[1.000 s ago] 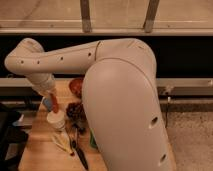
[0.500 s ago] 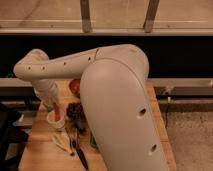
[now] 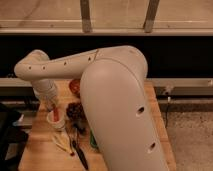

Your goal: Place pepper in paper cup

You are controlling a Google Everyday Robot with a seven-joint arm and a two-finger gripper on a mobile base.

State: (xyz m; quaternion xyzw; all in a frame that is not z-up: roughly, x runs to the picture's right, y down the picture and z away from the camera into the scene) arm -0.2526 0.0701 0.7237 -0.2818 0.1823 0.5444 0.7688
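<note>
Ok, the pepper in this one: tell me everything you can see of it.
The pepper is a small, narrow orange-red piece, standing roughly upright. Its lower end sits inside the round rim of the white paper cup, near the left edge of the wooden table. Only its upper part shows above the rim. The gripper is directly above it, at the pepper's top end; whether it is touching the pepper cannot be told. The dark grapes lie just to the right, apart from it.

A dark red grape cluster [image 3: 75,111], an orange-red bowl [image 3: 75,86] and a dark utensil [image 3: 80,155] are seen on the wooden table [image 3: 155,112].
</note>
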